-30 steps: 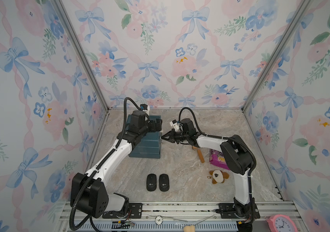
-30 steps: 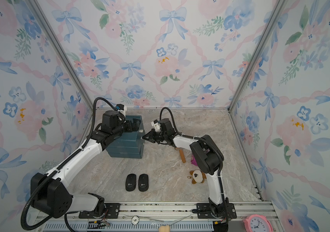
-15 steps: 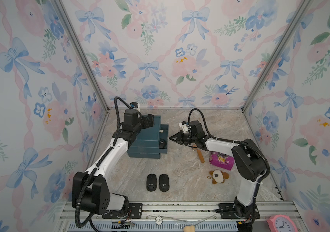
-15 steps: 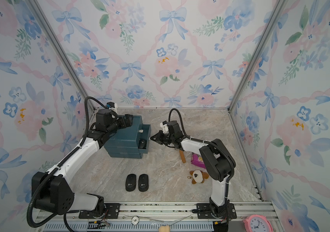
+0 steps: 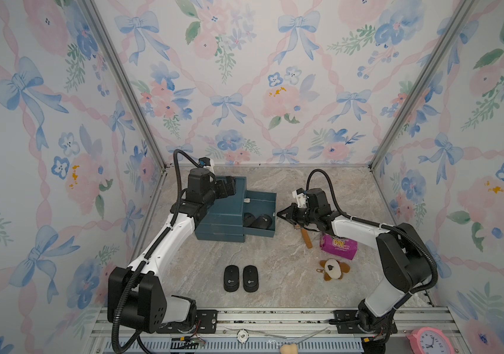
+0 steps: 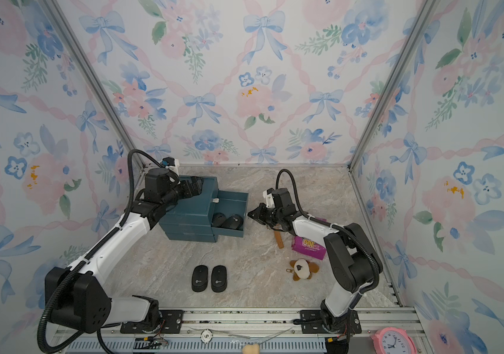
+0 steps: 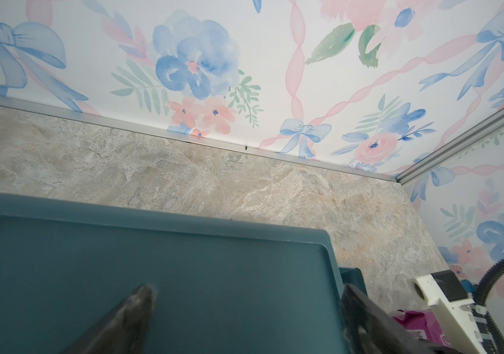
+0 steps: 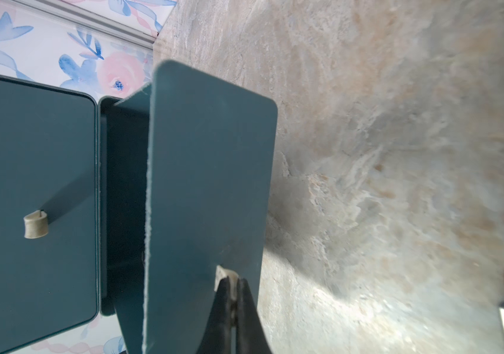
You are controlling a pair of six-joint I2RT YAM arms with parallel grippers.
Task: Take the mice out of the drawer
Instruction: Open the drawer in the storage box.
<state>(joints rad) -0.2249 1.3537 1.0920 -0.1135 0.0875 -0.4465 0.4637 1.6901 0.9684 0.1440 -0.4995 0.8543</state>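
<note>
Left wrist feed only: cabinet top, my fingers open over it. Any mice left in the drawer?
Observer: Yes. Both top views show two black mice lying side by side in the open drawer.
Operator: What's the right gripper doing?
Observer: In the right wrist view, the right gripper is shut on that drawer's white pull tab.
</note>
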